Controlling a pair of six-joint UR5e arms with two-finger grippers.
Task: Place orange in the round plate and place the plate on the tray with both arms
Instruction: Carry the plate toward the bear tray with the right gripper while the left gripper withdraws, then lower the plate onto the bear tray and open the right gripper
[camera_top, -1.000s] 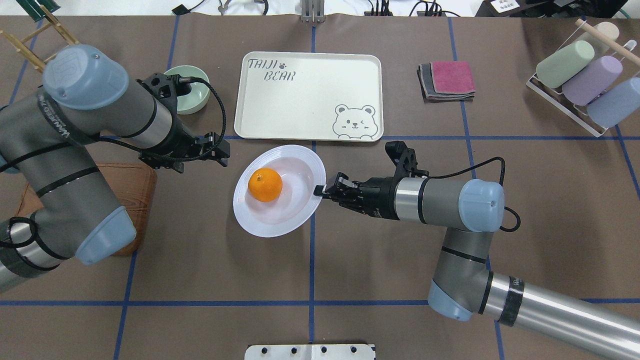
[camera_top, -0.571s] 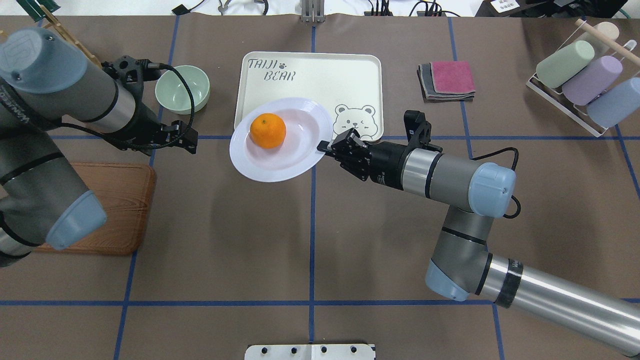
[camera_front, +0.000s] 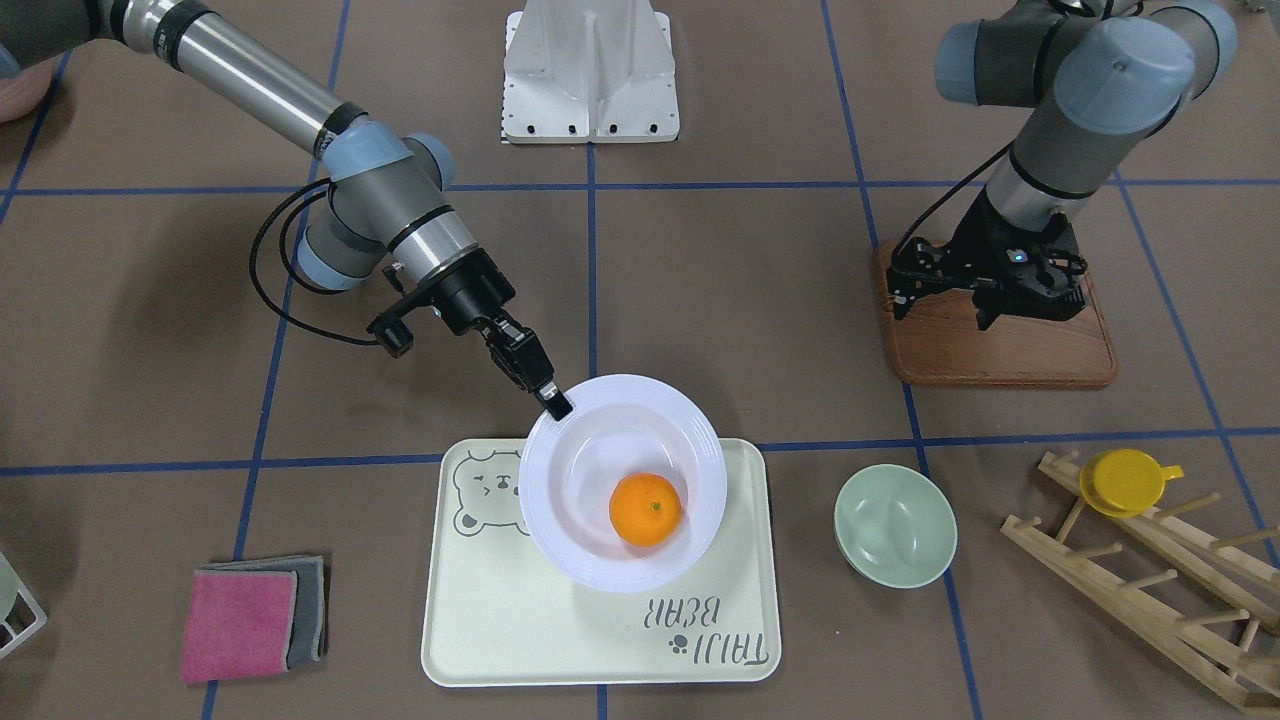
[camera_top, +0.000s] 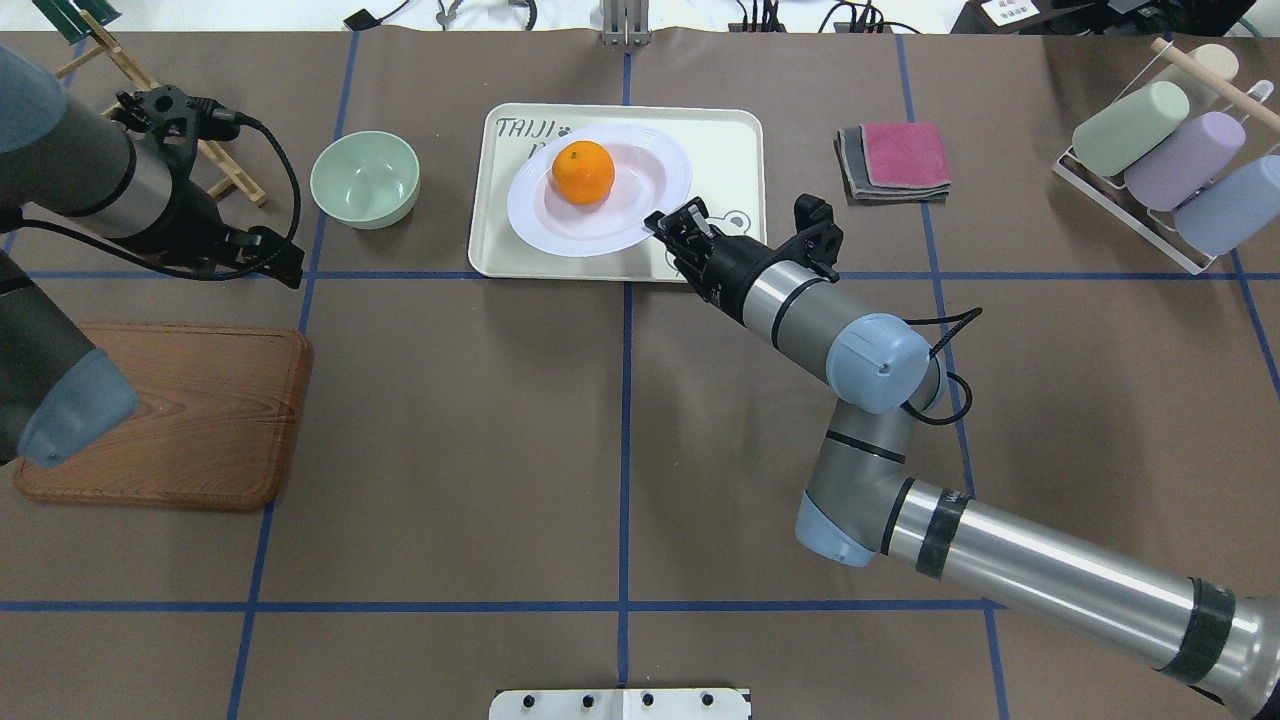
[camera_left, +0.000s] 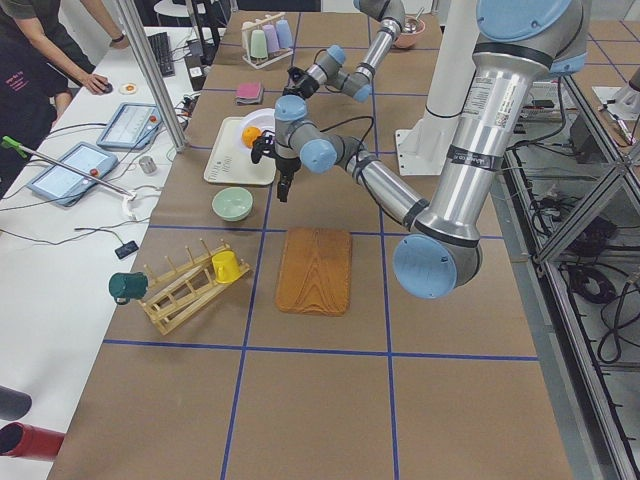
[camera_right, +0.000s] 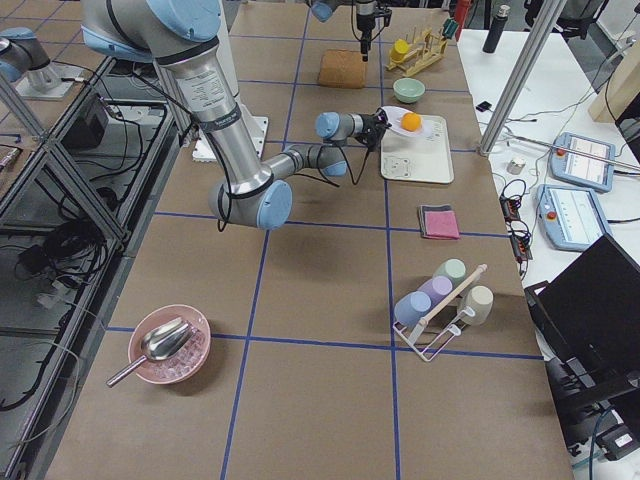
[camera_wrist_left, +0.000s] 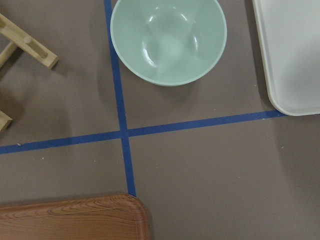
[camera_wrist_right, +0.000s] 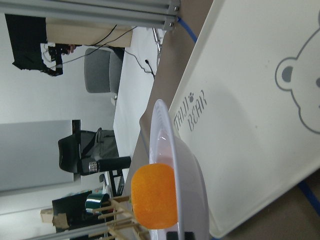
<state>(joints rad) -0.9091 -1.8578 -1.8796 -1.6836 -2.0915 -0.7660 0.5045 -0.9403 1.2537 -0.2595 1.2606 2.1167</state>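
Observation:
The orange (camera_top: 584, 172) lies in the white round plate (camera_top: 625, 218), which hangs over the cream tray (camera_top: 722, 150). My right gripper (camera_top: 655, 222) is shut on the plate's near right rim. In the front-facing view the plate (camera_front: 560, 432) overhangs the edge of the tray (camera_front: 500, 620) on the robot's side, with the orange (camera_front: 646, 509) in its bowl. The right wrist view shows the plate (camera_wrist_right: 187, 165) tilted above the tray (camera_wrist_right: 250, 100); whether it touches I cannot tell. My left gripper (camera_top: 280, 262) is open and empty, far left, by the wooden board.
A pale-green bowl (camera_top: 364, 178) stands left of the tray. The brown wooden board (camera_top: 180, 420) lies at the left. Folded cloths (camera_top: 893, 160) sit right of the tray, a cup rack (camera_top: 1170, 160) at far right. A wooden drying rack (camera_front: 1150, 560) holds a yellow cup (camera_front: 1125, 480).
My right gripper has carried the plate with the orange from the table's middle away from the robot and over the tray. The left arm has drawn back to the left.

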